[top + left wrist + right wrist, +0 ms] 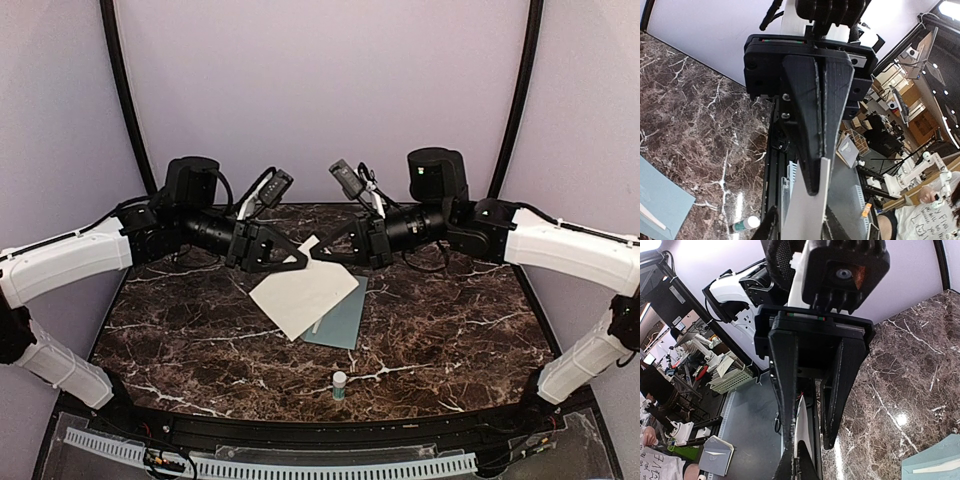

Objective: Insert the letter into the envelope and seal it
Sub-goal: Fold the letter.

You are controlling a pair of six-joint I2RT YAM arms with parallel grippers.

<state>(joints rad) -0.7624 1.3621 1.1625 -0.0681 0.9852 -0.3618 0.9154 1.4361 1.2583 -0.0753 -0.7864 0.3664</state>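
Closest to the lens in the left wrist view, the left end effector is closing on one edge of the letter, and the pale sheet runs out beyond its tips. Right end effector: jaws shut, pinching the same sheet between its fingers. The two end effectors meet tip to tip above the table at the letter's far corner, so the sheet slopes down beneath them. Envelope: flat on the table, below the end effectors and slightly to the right-arm side, partly overlapped by the letter as seen from above; whether they touch cannot be told. The letter is not yet inside. A corner hold probably keeps the sheet free to be steered, and the left end effector appears placed to share or take the grip. Glue stick: upright, well apart from both end effectors, toward the arm bases, presumably reserved for sealing.
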